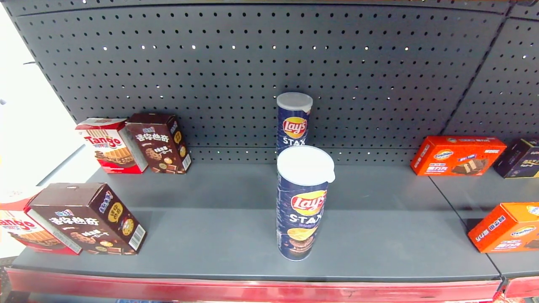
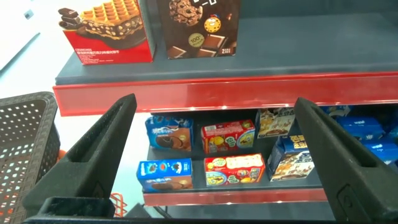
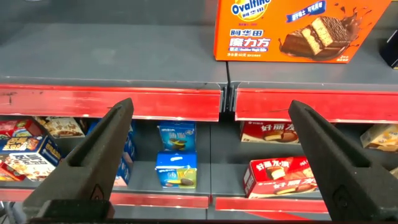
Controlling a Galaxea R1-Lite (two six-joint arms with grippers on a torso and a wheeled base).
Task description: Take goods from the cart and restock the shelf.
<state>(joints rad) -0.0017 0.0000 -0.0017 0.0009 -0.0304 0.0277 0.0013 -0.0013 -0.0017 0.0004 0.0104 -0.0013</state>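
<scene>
Two dark blue chip cans stand upright mid-shelf, the near can (image 1: 302, 202) in front of the far can (image 1: 293, 122). My left gripper (image 2: 214, 102) is open and holds nothing; it hangs in front of the shelf's red front edge (image 2: 249, 90), below a waffle box (image 2: 109, 28) and a brown cookie box (image 2: 199, 25). The black mesh cart (image 2: 25, 143) is beside it. My right gripper (image 3: 211, 104), also open with nothing in it, faces the red edge (image 3: 112, 101) below an orange box (image 3: 286, 28).
Red and brown boxes (image 1: 88, 216) (image 1: 134, 143) stand at the shelf's left, orange boxes (image 1: 457, 155) (image 1: 505, 227) at its right. The grey shelf board (image 1: 210, 227) is bare between them around the cans. The lower shelf (image 3: 177, 162) holds several small snack boxes.
</scene>
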